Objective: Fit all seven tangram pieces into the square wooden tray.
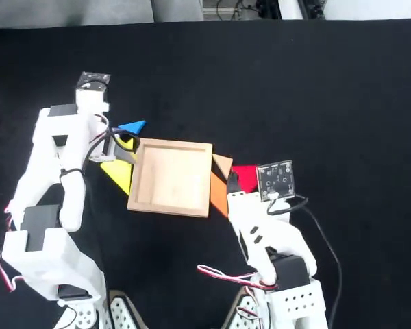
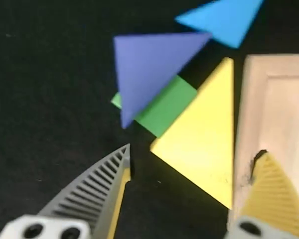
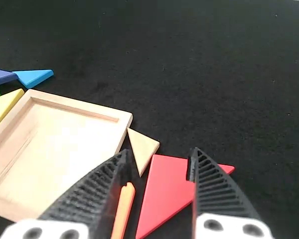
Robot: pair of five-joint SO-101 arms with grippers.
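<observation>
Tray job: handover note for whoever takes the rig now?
Left gripper: open, astride the yellow triangle by the tray.
Right gripper: open, over the red triangle.
Tray empty. Near yellow: green piece, purple triangle overlapping it, blue triangle. Near red: tan triangle, orange piece.
Done: nothing. Left: all seven pieces.

— Where does the tray (image 1: 170, 177) lie?
— In the middle of the counter (image 1: 342, 103). A big triangle (image 2: 204, 134) touches its left wall.
— And left of that one?
— A four-sided piece (image 2: 164, 107), with a second triangle (image 2: 149, 64) lying partly on it. Behind them, near the tray's far left corner, is a third triangle (image 2: 224, 17).
— On the right?
— A long piece (image 1: 218, 193) along the right wall, a small triangle (image 3: 142, 147) at the far right corner, and a wide triangle (image 3: 169, 189) just beside it.
</observation>
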